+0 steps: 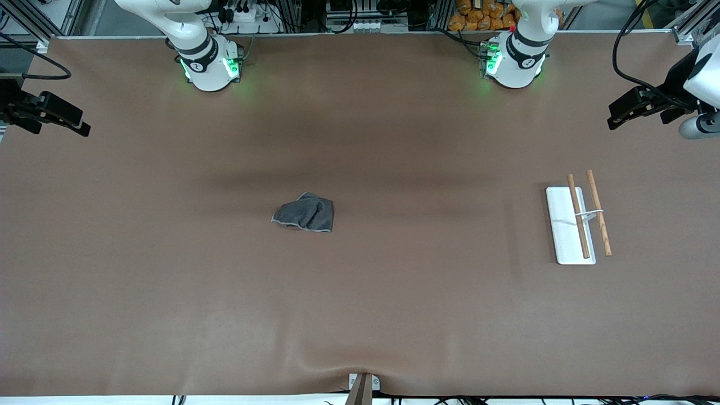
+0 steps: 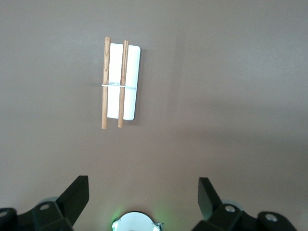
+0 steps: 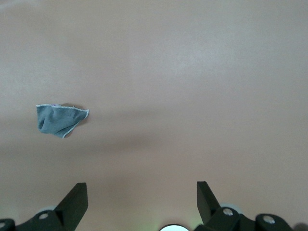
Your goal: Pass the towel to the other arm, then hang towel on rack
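Note:
The towel (image 1: 304,214), a small dark grey cloth with a light stitched edge, lies crumpled near the middle of the table; the right wrist view shows the towel (image 3: 58,119) far from the fingers. The rack (image 1: 569,226) is a flat white base with two brown rods, lying toward the left arm's end, and the rack (image 2: 130,79) also shows in the left wrist view. My left gripper (image 2: 143,185) hangs open and empty high over bare table by its own base. My right gripper (image 3: 142,190) is likewise open, empty and high. Both hands show in the front view.
Both arm bases (image 1: 211,64) (image 1: 513,62) stand at the table's edge farthest from the front camera. My black grippers (image 1: 48,111) (image 1: 644,104) jut in over each end of the table. A small bracket (image 1: 363,385) sits at the table's near edge.

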Robot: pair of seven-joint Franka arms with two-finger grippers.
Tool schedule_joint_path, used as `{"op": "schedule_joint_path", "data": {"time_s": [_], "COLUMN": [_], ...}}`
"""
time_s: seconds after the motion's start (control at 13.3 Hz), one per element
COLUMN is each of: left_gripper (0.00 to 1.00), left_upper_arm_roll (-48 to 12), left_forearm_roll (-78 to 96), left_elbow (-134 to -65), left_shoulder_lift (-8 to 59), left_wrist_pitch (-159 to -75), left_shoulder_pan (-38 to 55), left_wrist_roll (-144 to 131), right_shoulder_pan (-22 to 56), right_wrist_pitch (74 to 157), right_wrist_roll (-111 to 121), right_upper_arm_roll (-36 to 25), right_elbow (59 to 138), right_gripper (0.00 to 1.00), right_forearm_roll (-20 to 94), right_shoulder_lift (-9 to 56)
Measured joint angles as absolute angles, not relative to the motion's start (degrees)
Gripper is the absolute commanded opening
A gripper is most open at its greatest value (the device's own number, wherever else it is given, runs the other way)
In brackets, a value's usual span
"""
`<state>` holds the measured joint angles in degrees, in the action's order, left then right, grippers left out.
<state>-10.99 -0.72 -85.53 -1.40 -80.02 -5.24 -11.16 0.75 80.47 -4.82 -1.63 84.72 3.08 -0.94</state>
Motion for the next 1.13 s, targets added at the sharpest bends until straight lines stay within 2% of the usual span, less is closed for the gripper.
{"op": "schedule_joint_path", "data": {"time_s": [0.68,1.13], "left_gripper": [1.0,1.0], "left_upper_arm_roll": [-10.88,-11.11], "left_forearm_roll": [-0.89,-0.89], "left_elbow": [-85.53,-85.53], "left_shoulder_lift": [-1.26,-0.87], "left_wrist_pitch": [-80.06,-80.06], "left_shoulder_pan": [-5.41,-5.38], "left_wrist_roll": [-11.11,-11.06], "right_shoulder_pan": [0.65,0.58], "right_wrist_pitch": [80.47,81.04], "right_wrist_roll": [-4.83,-4.82], "right_upper_arm_roll": [-1.84,-1.91], "right_elbow": [84.82,85.21], "right_gripper": [1.0,1.0], "right_forearm_roll": [3.08,2.76], "right_shoulder_lift": [-0.87,2.34]}}
